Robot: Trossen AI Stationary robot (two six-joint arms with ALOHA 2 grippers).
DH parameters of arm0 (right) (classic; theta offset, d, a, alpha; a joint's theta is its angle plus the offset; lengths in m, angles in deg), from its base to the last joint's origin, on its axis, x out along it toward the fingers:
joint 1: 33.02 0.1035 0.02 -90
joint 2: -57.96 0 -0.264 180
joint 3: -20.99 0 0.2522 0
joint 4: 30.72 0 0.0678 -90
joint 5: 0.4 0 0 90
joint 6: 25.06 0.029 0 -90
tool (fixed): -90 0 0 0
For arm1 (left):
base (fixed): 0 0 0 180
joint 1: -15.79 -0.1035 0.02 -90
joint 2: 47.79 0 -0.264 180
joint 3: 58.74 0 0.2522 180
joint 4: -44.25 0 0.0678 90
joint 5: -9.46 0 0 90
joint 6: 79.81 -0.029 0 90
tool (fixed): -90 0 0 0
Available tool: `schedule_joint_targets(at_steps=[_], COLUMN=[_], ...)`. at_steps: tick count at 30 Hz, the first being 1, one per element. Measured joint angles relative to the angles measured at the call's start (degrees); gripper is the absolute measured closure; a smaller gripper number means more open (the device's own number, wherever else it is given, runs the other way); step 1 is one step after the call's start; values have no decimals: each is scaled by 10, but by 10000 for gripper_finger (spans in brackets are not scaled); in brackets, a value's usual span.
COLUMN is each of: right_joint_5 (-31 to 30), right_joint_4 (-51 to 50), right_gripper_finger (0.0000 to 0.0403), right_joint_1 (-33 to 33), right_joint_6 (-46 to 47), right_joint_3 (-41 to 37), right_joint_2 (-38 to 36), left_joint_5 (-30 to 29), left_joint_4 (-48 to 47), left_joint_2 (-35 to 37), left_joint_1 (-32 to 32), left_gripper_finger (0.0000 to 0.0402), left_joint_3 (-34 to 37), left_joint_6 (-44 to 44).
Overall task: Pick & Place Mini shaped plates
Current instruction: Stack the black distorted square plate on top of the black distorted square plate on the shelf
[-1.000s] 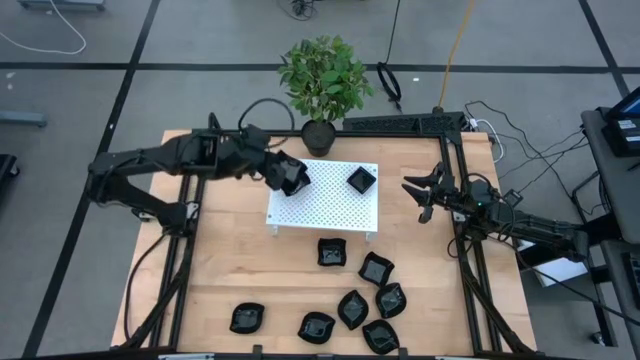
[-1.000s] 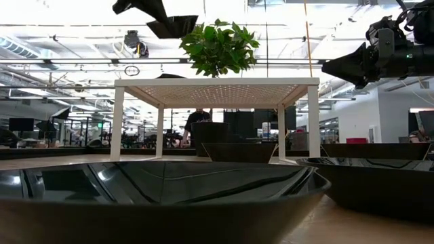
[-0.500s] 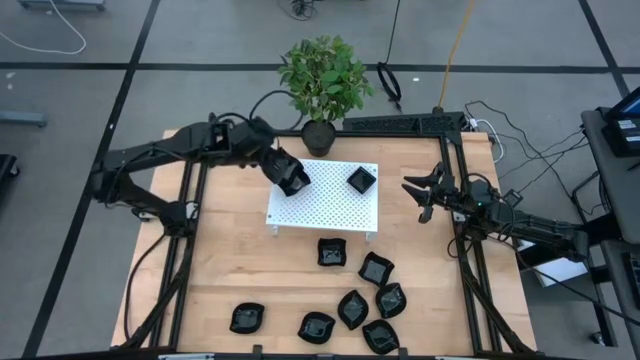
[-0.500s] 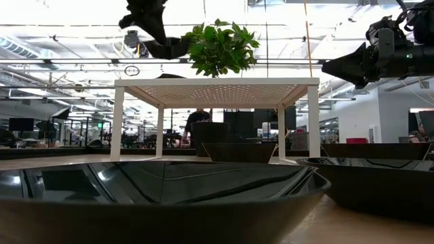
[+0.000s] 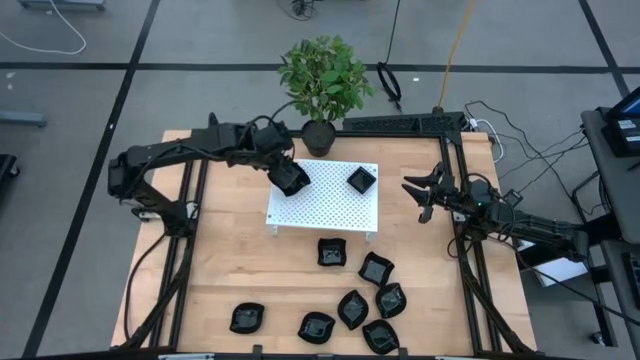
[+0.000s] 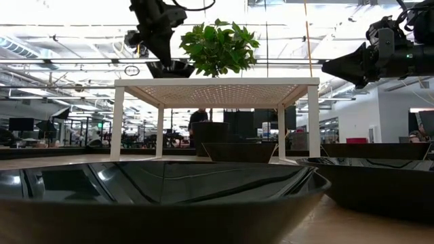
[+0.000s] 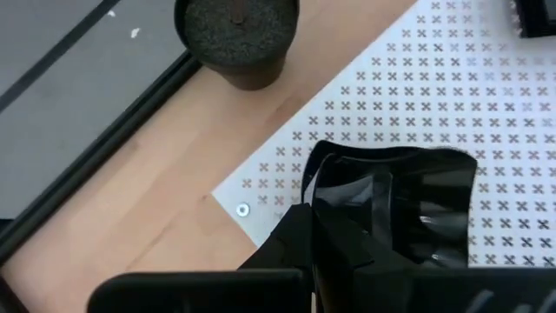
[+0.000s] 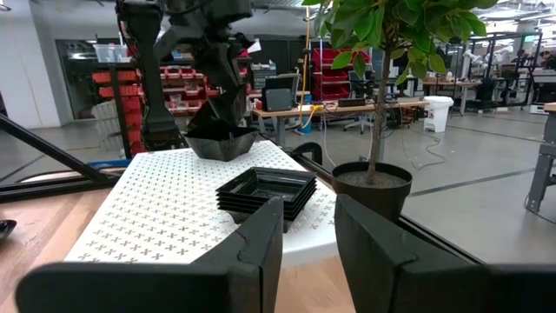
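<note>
Black mini plate (image 5: 291, 178) gripped by closed left claw (image 5: 287, 176) over white perforated platform's (image 5: 325, 205) corner nearest the potted plant (image 5: 322, 85), stacked plates (image 5: 361, 180) set on platform, right claw (image 5: 420, 193) parted, empty, at counter's (image 5: 240, 270) right edge.

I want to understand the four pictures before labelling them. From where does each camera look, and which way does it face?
High: above, straight down; table, both arms.
Low: table height, level; platform, left gripper with a plate.
Left wrist: down on that plate over the platform corner; own jaws shut on it.
Right wrist: across the platform toward the left arm; own fingers.
Shared: plant, high and low.
</note>
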Motion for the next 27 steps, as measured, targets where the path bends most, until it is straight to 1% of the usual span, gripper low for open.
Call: schedule_joint_targets(at_steps=[13,21,24,27], right_joint_5=[0,0,0,0], right_joint_4=[0,0,0,0], right_gripper_finger=[307,308,307,309], right_joint_1=[0,0,0,0], right_joint_6=[0,0,0,0], right_joint_3=[0,0,0,0], right_joint_2=[0,0,0,0], left_joint_5=[-1,-4,-5,-5], left_joint_4=[4,0,-3,0], left_joint_2=[-4,-17,-20,-18], left_joint_1=[0,3,3,3], left_gripper_finger=[392,395,384,363], left_joint_3=[0,2,2,2], left_joint_6=[6,16,16,16])
